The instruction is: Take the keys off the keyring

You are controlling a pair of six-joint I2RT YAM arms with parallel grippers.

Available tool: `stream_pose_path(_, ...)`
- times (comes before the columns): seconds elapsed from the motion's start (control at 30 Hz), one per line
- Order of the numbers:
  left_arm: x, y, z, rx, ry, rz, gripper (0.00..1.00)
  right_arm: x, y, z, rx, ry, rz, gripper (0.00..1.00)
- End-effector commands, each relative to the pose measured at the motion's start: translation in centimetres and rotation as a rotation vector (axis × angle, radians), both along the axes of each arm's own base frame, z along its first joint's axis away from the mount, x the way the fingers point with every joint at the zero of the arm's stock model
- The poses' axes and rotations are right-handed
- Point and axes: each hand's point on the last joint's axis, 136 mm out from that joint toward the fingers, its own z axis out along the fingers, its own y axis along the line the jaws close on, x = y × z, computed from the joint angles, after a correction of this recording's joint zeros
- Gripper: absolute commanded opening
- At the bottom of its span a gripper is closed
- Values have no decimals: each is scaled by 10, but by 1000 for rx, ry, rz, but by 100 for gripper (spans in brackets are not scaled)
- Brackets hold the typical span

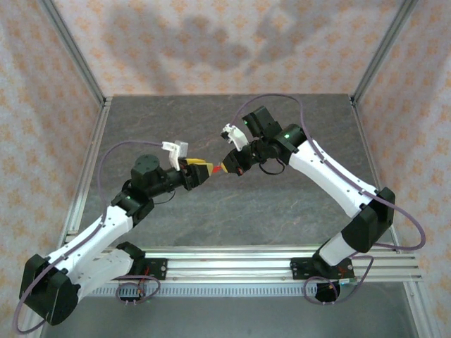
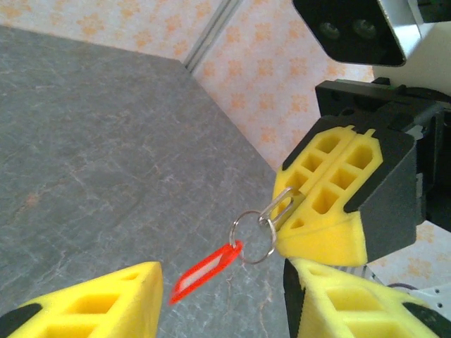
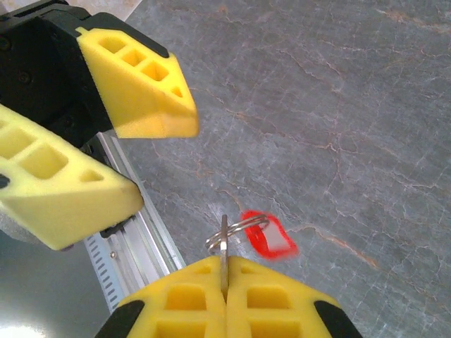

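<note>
Yellow fingers of the right end effector [image 3: 225,266] sit lowest and closest in the right wrist view, pressed flat together and clamped on the key [image 3: 224,243]. Just a thin silvery edge of the key stands out from the seam; the rest is hidden between the pads. A wire ring [image 3: 239,225] passes through the exposed end, and the red keyring tag [image 3: 270,236] hangs from that ring, blurred at its edges, above the grey tabletop [image 3: 352,105].

Left of it, the left end effector [image 2: 225,282] is open and holds nothing. In its own wrist view its 2 yellow fingers [image 2: 99,303] stand apart at the bottom edge, cut off by the frame, with the tag low between them and touching neither.

From above, both end effectors meet tip to tip over the middle of the tabletop, where key and ring are too small to make out.
</note>
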Motion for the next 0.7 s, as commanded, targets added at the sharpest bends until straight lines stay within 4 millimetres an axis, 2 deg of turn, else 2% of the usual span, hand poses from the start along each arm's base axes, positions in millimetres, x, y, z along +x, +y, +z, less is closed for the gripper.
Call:
stream_pose_path(0.0,-6,-14,26,-37,-51,-90,50,3,7,14,35,-27,13,0)
stream_pose_path(0.07,-6,-19,27,-47,-40,-115,49,3,8,14,36,-22,9,0)
stream_pose_path(0.2,-6,-29,23,-36,3,-158,35,2,9,14,41,-12,13,0)
stream_pose_path(0.3,-4,-33,18,-20,28,-172,35,3,9,13,38,-10,11,0)
stream_pose_path(0.37,-3,-34,18,-18,27,-169,35,2,10,14,41,-11,13,0)
stream_pose_path(0.67,0,-32,17,-6,17,-150,15,1,10,16,53,-6,15,0)
